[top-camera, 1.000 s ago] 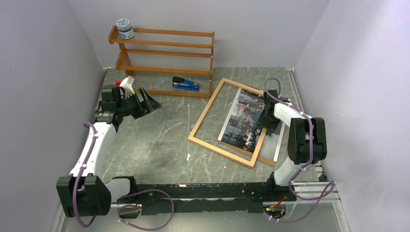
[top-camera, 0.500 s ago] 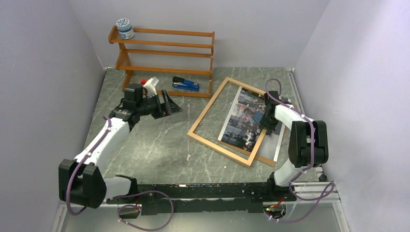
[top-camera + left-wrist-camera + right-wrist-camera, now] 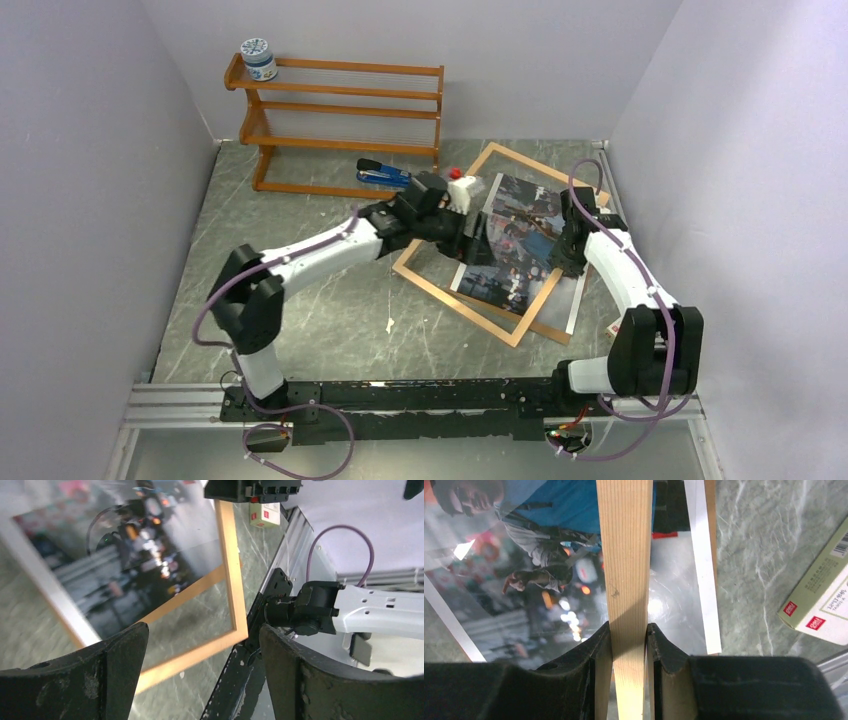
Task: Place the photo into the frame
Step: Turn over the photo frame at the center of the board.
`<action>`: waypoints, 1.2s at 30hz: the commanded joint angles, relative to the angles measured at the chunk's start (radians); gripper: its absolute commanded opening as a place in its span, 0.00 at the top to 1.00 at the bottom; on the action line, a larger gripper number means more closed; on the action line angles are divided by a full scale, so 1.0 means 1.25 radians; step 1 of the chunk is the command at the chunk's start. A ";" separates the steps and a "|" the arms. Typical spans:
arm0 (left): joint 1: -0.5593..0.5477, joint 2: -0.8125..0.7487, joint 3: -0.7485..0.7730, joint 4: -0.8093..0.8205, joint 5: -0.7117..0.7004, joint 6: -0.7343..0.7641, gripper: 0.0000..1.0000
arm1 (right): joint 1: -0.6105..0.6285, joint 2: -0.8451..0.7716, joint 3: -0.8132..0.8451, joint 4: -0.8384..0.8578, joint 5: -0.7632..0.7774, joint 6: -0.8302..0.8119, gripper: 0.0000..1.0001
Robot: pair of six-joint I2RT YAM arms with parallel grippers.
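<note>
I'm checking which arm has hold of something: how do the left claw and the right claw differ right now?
The left claw stands wide open; the right claw is shut. The left claw holds nothing and hangs above the frame; the right claw pinches the frame's wooden rail. Both are black and are at the frame, which overlaps the photo.

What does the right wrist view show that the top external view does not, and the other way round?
Only the right wrist view shows the right fingers shut on the frame rail, one on each side, and the blue-shirted man in the photo. Only the top external view shows the shelf rack, the jar on its top shelf, the blue stapler and the left arm. Both show the frame rail crossing the photo.
</note>
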 commanded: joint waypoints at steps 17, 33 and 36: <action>-0.196 0.335 0.335 -0.058 -0.039 0.128 0.13 | -0.003 -0.091 0.049 -0.114 -0.089 0.049 0.70; -0.268 0.361 0.274 0.011 -0.093 0.056 0.23 | -0.009 -0.099 0.055 -0.135 -0.111 0.117 0.68; -0.268 0.350 0.251 0.026 -0.103 0.058 0.38 | -0.009 -0.103 0.057 -0.135 -0.114 0.114 0.66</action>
